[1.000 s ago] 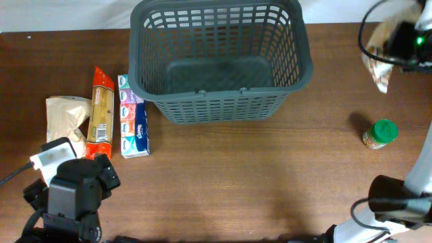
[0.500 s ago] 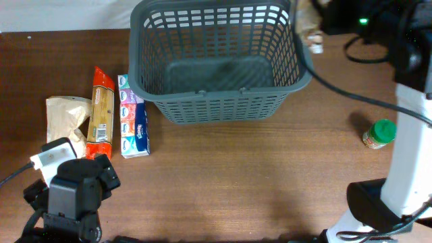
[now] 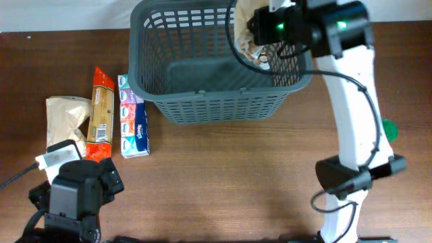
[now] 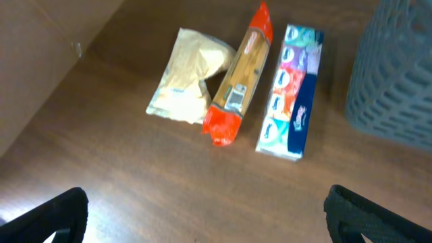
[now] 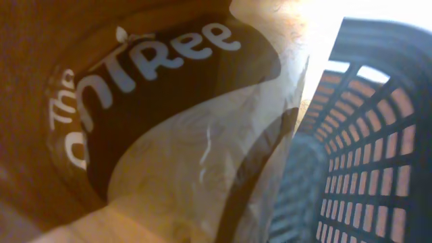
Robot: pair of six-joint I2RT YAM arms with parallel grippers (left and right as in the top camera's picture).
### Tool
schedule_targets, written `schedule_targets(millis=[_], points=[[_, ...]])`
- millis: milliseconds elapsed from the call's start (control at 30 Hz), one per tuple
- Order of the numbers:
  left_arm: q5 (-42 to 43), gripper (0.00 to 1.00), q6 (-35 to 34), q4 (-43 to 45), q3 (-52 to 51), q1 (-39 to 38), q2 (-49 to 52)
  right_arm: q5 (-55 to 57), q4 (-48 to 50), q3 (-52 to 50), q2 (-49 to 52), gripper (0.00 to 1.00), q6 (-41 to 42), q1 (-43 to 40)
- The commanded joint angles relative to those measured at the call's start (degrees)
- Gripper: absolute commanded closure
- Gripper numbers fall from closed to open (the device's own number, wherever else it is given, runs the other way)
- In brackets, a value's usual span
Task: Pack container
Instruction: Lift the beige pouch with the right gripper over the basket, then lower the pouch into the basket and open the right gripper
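The container (image 3: pixel 219 101) is a large dark grey lattice basket at the table's far middle. My right gripper (image 3: pixel 268 30) hangs over the basket's right half, shut on a tan bag (image 3: pixel 244 32). In the right wrist view that bag (image 5: pixel 169 135) fills the frame, showing a brown label with white lettering, and the container's wall (image 5: pixel 378 148) lies behind it. The gripper's own fingers are hidden there. My left gripper (image 4: pixel 209 229) stands open above bare table at the front left, with nothing between its fingers (image 4: pixel 378 216).
Left of the basket lie a beige bag (image 3: pixel 64 116), a red-ended pasta pack (image 3: pixel 100 115) and a long tissue pack (image 3: pixel 133 118); the left wrist view shows them too. A green-lidded jar (image 3: pixel 390 128) peeks out behind my right arm.
My right arm has swung left from the table's far right corner, carrying the bag over the basket. The left arm has barely moved.
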Motion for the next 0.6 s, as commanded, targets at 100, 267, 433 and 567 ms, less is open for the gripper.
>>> schedule_targets(millis=[100,267,433,567], points=[[0.83,0.01,-0.72,-1.38,0.57,-0.13,0.07,1.75,-1.31,0.07,4.33,0.96,0.24,0.26],[0.79,0.0,-0.7,-1.31,0.57,-0.13,0.07,1.99,-1.51,-0.11,6.45,0.89,0.22,0.26],[0.79,0.0,-0.7,-1.33,0.57,-0.13,0.09,2.8,-1.55,-2.05,7.1,0.77,-0.2,0.26],[0.79,0.01,-0.7,-1.31,0.57,-0.13,0.07,2.8,-1.62,-2.58,7.1,0.46,-0.2,0.26]])
